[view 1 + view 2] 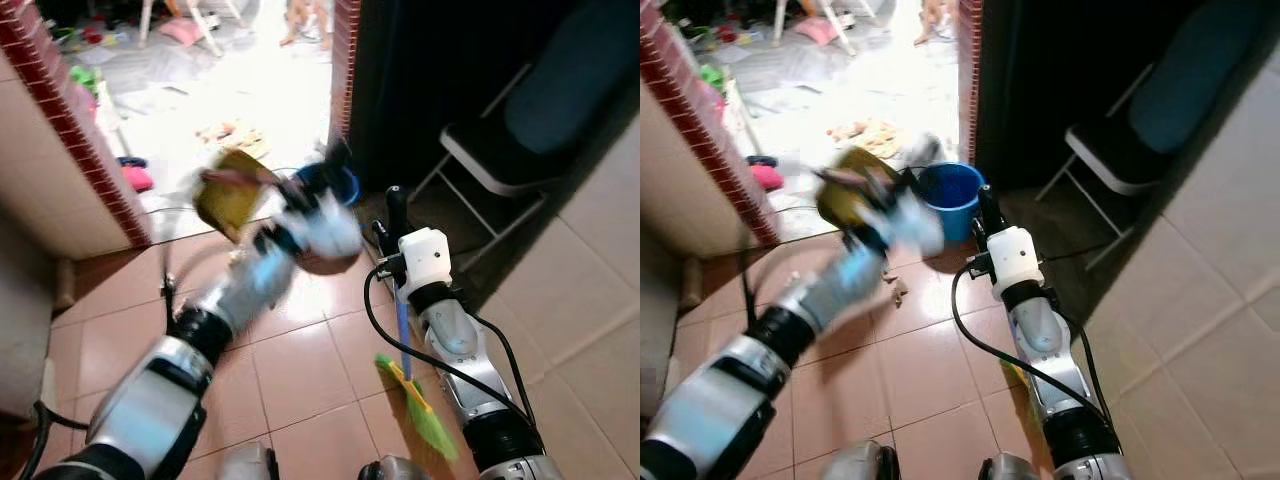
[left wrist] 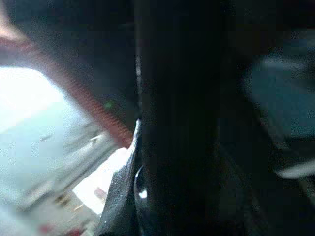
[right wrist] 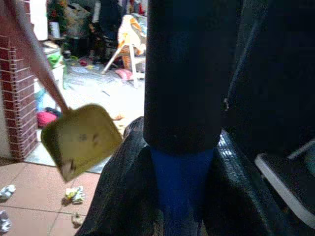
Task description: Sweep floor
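My left arm is raised and blurred, its gripper (image 1: 288,198) shut on the handle of a yellow dustpan (image 1: 228,200) held in the air over the tiles. The dustpan (image 3: 81,140) is also in the right wrist view, tilted. My right gripper (image 1: 396,212) is shut on the broom's blue handle (image 1: 402,330), which runs down to green bristles (image 1: 428,420) on the floor beside my right arm. The handle (image 3: 181,182) sits between my fingers in the right wrist view. Small paper scraps (image 1: 898,290) lie on the tiles below the dustpan.
A blue bucket (image 1: 950,195) stands just beyond the grippers by a dark doorway. A folding chair (image 1: 490,160) is on the right. A red brick wall edge (image 1: 70,120) is on the left. Beyond it lies a bright, cluttered room floor (image 1: 250,90).
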Available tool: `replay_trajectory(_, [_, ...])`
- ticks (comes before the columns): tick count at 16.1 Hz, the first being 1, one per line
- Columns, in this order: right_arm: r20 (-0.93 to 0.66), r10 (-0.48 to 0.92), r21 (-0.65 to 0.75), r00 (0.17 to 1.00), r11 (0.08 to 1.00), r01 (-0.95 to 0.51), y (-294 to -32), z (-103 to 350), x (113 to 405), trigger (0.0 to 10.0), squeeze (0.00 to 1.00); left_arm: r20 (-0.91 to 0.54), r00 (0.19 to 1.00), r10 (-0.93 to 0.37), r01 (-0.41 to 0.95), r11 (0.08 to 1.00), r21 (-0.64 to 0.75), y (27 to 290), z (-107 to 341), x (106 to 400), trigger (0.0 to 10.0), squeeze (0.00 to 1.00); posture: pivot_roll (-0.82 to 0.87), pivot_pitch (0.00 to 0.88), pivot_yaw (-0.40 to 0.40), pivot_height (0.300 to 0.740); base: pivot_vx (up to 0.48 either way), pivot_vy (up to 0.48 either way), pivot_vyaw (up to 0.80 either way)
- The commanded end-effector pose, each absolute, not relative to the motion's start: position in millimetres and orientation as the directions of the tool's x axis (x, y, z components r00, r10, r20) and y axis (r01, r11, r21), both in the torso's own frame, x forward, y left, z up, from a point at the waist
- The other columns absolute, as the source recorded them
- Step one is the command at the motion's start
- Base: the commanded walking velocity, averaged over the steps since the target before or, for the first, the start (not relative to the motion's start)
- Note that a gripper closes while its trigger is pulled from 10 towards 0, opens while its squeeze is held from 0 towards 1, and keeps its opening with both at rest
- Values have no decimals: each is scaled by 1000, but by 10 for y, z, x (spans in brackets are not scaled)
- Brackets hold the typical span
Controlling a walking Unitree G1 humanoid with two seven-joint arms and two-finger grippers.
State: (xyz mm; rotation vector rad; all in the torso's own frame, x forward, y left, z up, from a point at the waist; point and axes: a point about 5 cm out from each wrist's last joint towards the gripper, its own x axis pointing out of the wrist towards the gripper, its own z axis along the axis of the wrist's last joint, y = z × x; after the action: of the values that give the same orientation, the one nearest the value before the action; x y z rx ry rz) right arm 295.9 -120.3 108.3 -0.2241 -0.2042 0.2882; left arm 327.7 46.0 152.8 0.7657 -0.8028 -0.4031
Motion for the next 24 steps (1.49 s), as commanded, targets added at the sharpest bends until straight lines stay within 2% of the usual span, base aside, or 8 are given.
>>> replay_trajectory(1, [210, 300, -262, 930, 934, -242, -1204, 1185, 2965, 10000, 0, 495, 653, -572, -42, 626, 779, 621, 1583, 3360, 10000, 149, -95, 38, 56, 740, 0, 0, 0])
replay_trajectory(2, [210, 299, -263, 931, 934, -240, -1213, 1187, 2967, 10000, 0, 514, 657, -551, -75, 631, 772, 670, 1624, 3398, 10000, 0, -96, 40, 53, 740, 0, 0, 0])
replay_trajectory(7, [208, 307, -270, 929, 931, -247, -1212, 1189, 2974, 10000, 0, 633, 663, -400, -219, 704, 675, 946, 1946, 3561, 10000, 0, -90, 38, 47, 740, 0, 0, 0])
replay_trajectory(9, [206, 305, -271, 930, 931, -246, -1215, 1185, 2972, 10000, 0, 672, 703, -232, -226, 823, 521, 1074, 2095, 3597, 10000, 0, -92, 40, 49, 740, 0, 0, 0])
replay_trajectory(12, [194, 300, -267, 934, 932, -244, -1229, 1163, 2964, 10000, 0, 567, 821, 64, -250, 934, 256, 1332, 1961, 3565, 10000, 0, -85, 43, 47, 740, 0, 0, 0])
replay_trajectory(18, [121, 299, -247, 946, 933, -263, -1213, 1037, 2985, 10000, 0, 336, 932, 135, -251, 910, 331, 1574, 1389, 3277, 10000, 0, -54, 40, 42, 740, 0, 0, 0])
replay_trajectory(21, [105, 228, -157, 968, 965, -211, -1252, 998, 3026, 10000, 0, 59, 977, 207, -215, 949, 229, 1629, 963, 3199, 10000, 0, -51, 3, 50, 740, 0, 0, 0])
replay_trajectory(24, [62, 167, -99, 984, 982, -160, -1305, 939, 3105, 10000, 0, -37, 987, 155, -148, 977, 153, 1541, 736, 3174, 10000, 0, -47, 0, 52, 740, 0, 0, 0])
